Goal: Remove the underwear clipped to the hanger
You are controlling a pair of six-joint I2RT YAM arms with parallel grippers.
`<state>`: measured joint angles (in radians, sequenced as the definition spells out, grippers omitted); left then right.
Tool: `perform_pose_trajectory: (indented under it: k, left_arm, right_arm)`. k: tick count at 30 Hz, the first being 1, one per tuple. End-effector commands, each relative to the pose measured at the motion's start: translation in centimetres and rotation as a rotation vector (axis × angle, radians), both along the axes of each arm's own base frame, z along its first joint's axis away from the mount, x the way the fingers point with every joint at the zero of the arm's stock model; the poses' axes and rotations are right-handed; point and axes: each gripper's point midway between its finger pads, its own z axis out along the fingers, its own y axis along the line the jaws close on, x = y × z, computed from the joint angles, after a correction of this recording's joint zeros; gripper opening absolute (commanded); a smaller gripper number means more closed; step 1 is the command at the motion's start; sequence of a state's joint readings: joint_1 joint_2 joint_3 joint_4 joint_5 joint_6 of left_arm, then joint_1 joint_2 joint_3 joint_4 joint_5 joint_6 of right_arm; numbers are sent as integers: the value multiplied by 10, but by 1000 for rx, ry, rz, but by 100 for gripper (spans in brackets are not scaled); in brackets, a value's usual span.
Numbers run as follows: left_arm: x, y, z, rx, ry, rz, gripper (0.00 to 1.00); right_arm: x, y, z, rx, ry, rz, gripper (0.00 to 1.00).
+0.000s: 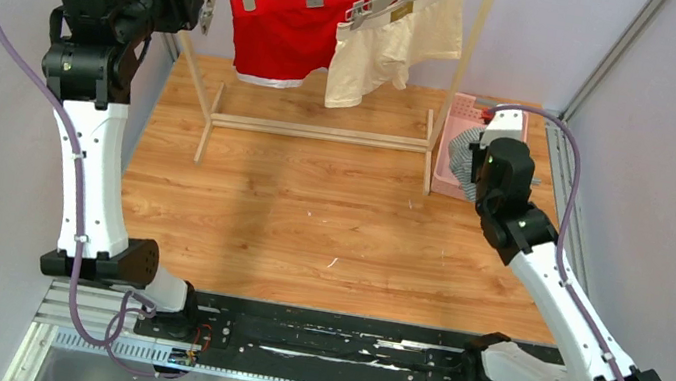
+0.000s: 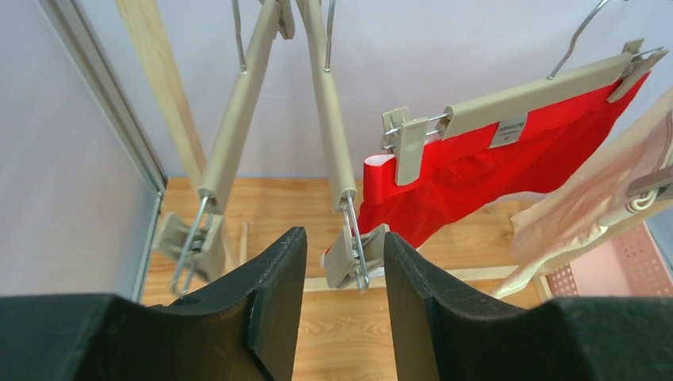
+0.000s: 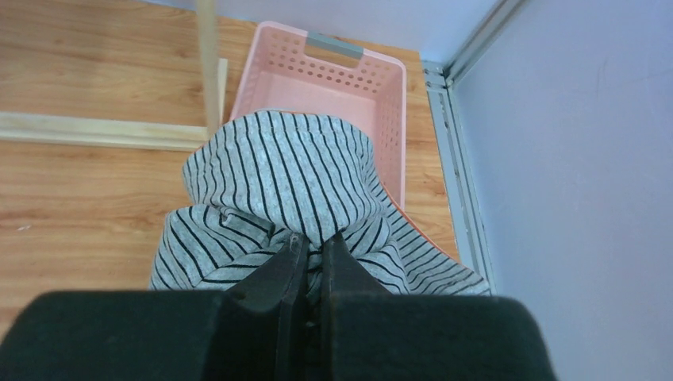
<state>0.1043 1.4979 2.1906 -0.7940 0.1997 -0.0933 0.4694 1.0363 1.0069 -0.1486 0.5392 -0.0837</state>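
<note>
A wood-grain table [image 1: 290,214] sits between plain lilac walls [image 1: 560,32]. At 12 o'clock stands a slim timber rack [image 1: 317,132]. It carries four beige clip hangers; two of them [image 2: 238,119] are bare. Two soft briefs hang clipped: the red briefs [image 1: 292,32] and the cream briefs [image 1: 390,52]. At 11 o'clock the left gripper [image 2: 343,242] is parted, a bare hanger's clip [image 2: 353,258] between its fingers, gripping nothing. At 2 o'clock the right gripper [image 3: 313,242] pinches the grey striped briefs [image 3: 286,175] over one perforated pink basket [image 3: 317,79].
</note>
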Motion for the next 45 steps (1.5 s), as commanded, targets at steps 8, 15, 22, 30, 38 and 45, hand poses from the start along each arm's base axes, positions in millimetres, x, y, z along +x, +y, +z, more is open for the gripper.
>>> perform_pose_trajectory:
  k: [8,15,22,30,38,45]
  left_arm:
    - [-56,-13,38,35,-136,-50,42]
    - [-51,-65,40,78,-148,-208,44]
    - [-8,-86,44,152,-174,-240,48]
    - [39,-72,59,214,-299,-125,54]
    - [80,-89,54,191,-341,-177,61]
    - [107,-99,31,188,-300,-221,72]
  right_arm:
    - [92,-38,-23,173,67,-30,1]
    - [130,-50,-66,186,170,-47,1]
    - [128,-51,-123,243,295,-44,49]
    - [111,-34,-114,288,274,40,59]
    - [88,-21,-95,295,211,111,63]
    - [73,-10,-69,300,142,162,71]
